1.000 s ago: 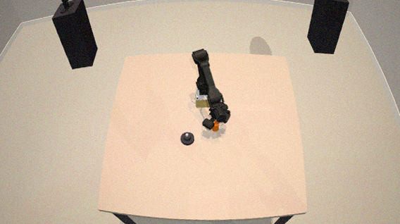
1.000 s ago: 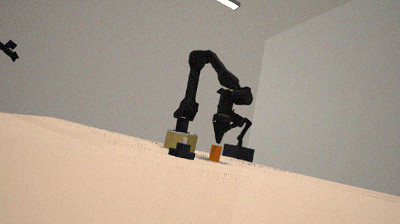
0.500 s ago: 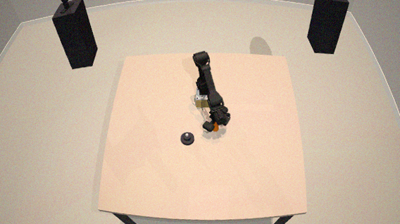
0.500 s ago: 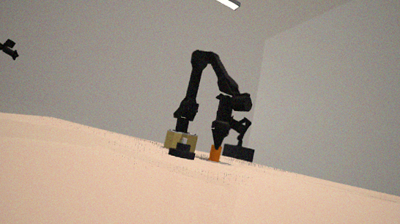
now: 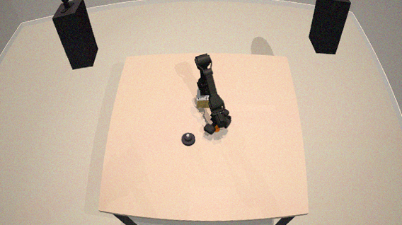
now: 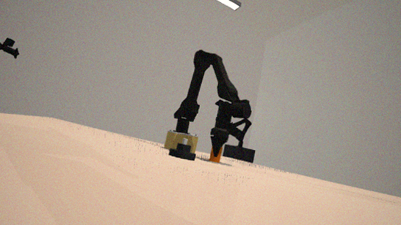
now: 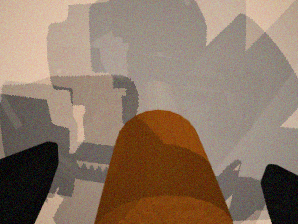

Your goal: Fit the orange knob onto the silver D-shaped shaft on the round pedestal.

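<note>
The orange knob stands upright on the table. Its hole is underneath and hidden. My gripper is open, pointing down, with its fingers lowered on either side of the knob. In the wrist view a gap shows between the knob and each finger. In the exterior view the near finger covers part of the knob. The round dark pedestal stands apart from the knob, to its left in the top and exterior views. The silver shaft sticks up bare from it. The shaft's flat side cannot be made out.
The arm's yellowish base block stands on the table, behind the pedestal in the exterior view. Two black pillars carrying other arms stand beyond the table.
</note>
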